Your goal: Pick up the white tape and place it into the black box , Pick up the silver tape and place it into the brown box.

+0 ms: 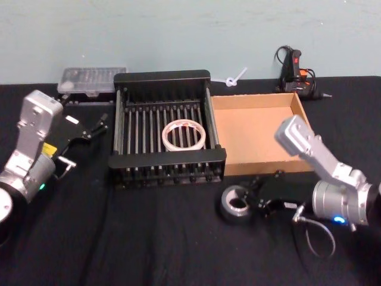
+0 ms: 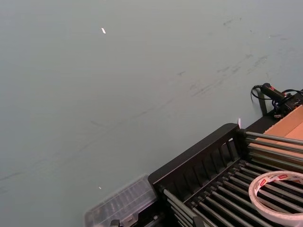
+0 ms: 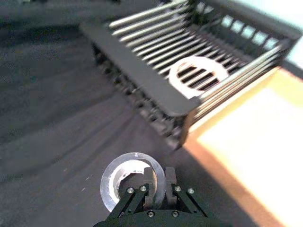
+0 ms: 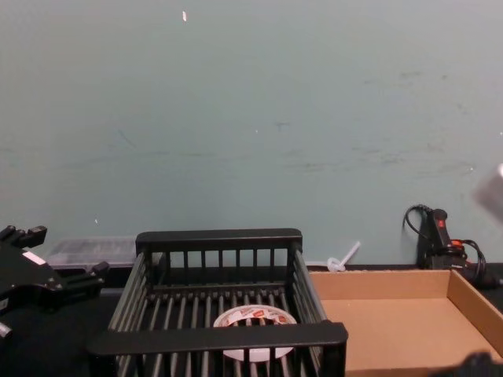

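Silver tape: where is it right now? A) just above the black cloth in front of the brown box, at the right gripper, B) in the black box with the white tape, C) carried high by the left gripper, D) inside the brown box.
A: the silver tape is just above the black cloth before the brown box, with the right gripper shut on its wall.

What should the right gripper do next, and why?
Probably keep lifting straight up. The right gripper looks pinched on the near wall of the silver tape, which is already off the cloth just outside the brown box. The white tape already lies in the black box, so only this roll remains. The left gripper sits off beside that crate.
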`<action>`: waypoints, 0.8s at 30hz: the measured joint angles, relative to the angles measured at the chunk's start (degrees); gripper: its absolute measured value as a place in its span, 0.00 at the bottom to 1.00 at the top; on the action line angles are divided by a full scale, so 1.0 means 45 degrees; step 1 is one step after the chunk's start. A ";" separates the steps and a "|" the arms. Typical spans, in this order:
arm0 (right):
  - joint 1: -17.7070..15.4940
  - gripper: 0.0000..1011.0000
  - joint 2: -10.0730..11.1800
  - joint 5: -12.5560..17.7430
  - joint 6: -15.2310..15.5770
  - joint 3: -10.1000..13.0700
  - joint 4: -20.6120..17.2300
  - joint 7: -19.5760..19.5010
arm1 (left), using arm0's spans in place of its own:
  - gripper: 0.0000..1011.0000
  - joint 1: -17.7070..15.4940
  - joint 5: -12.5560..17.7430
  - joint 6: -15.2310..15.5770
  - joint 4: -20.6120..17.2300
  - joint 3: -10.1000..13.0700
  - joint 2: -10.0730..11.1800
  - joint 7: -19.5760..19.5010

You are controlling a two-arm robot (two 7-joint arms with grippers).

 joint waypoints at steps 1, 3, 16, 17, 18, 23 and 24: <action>0.0012 0.16 -0.0013 0.0033 -0.0015 0.0070 -0.0015 -0.0048 | 0.99 0.0000 0.0000 0.0000 0.0000 0.0000 0.0000 0.0000; 0.0080 0.16 -0.0073 0.0124 -0.0060 0.0296 -0.0025 -0.0245 | 0.99 0.0000 0.0001 0.0000 0.0000 0.0000 0.0000 0.0000; 0.1230 0.16 -0.0902 0.0002 -0.0022 0.1188 0.1073 -0.1437 | 0.99 0.0000 0.0000 0.0000 0.0000 0.0001 0.0000 0.0000; 0.1290 0.16 -0.0950 -0.0019 -0.0007 0.1215 0.1163 -0.1477 | 0.99 -0.0001 0.0000 0.0000 0.0000 0.0000 0.0000 0.0001; 0.1413 0.16 -0.1059 -0.0071 0.0018 0.1264 0.1332 -0.1554 | 0.99 0.0000 0.0000 0.0000 0.0000 0.0000 0.0000 0.0000; 0.1715 0.16 -0.1356 -0.0227 0.0150 0.1365 0.1892 -0.1735 | 0.99 0.0000 0.0001 0.0000 0.0000 0.0000 0.0000 0.0000; 0.1752 0.16 -0.1404 -0.0255 0.0160 0.1383 0.1992 -0.1758 | 0.99 0.0000 0.0000 0.0000 0.0000 0.0000 0.0000 0.0000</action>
